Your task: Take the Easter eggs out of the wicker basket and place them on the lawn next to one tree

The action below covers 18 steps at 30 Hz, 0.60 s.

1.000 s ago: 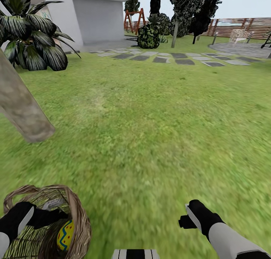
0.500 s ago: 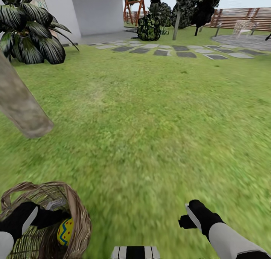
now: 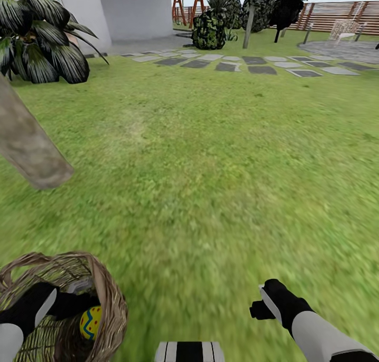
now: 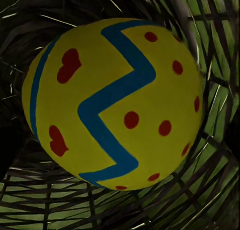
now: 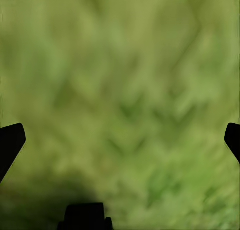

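The left hand reaches into the wicker basket toward an Easter egg; its state cannot be told. The right hand hangs spread apart over the lawn

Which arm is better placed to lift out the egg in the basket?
The left. Its gripper is inside the basket beside the egg, which looms close in its wrist view. The right gripper hangs open over bare lawn.

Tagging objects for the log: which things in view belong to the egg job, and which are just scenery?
Job:
- yellow Easter egg with blue zigzag and red dots
- brown wicker basket

Scenery:
- green grass lawn
- grey-brown tree trunk
- dark spiky-leaved palm
- grey stepping stones
- brown slatted fence
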Tool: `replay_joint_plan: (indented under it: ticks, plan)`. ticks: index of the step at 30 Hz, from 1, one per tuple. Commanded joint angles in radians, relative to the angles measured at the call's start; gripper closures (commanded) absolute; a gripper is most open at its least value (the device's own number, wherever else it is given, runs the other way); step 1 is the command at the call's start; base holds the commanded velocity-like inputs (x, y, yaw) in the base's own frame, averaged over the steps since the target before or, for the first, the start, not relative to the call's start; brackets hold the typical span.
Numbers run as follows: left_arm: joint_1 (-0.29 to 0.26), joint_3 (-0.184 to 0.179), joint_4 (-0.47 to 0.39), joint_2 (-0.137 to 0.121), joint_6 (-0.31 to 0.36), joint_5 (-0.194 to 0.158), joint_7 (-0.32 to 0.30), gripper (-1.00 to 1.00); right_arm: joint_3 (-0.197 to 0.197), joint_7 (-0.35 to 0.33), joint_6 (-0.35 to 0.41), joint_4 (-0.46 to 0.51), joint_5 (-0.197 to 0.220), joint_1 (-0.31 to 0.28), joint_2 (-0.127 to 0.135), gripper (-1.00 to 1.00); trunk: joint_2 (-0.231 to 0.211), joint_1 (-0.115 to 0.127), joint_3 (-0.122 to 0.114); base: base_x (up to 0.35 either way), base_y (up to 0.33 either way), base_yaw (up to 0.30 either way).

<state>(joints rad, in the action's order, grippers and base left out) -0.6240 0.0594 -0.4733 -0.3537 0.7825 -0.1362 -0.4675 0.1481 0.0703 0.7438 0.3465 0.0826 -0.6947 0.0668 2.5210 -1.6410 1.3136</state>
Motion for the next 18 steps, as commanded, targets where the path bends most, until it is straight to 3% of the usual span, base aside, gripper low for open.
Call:
replay_joint_plan:
  ticks: [1,8,18]
  plan:
    - [0.0,0.003,-0.001,0.004,0.008,-0.005,0.001,-1.0,0.007,0.006,0.004,0.002,0.009,0.0,0.001,-1.0,0.0,0.0,0.001,0.173,0.0,0.0]
    - [0.0,0.003,-0.001,0.012,0.009,-0.002,0.002,-1.0,0.007,0.006,0.005,0.002,0.009,0.0,0.001,-1.0,0.0,0.0,0.001,0.043,0.0,0.0]
    - [0.0,0.003,-0.001,0.012,0.008,-0.002,0.002,-1.0,0.008,0.006,0.003,-0.009,0.008,0.0,-0.001,-1.0,0.003,-0.004,0.039,0.0,0.0,0.0]
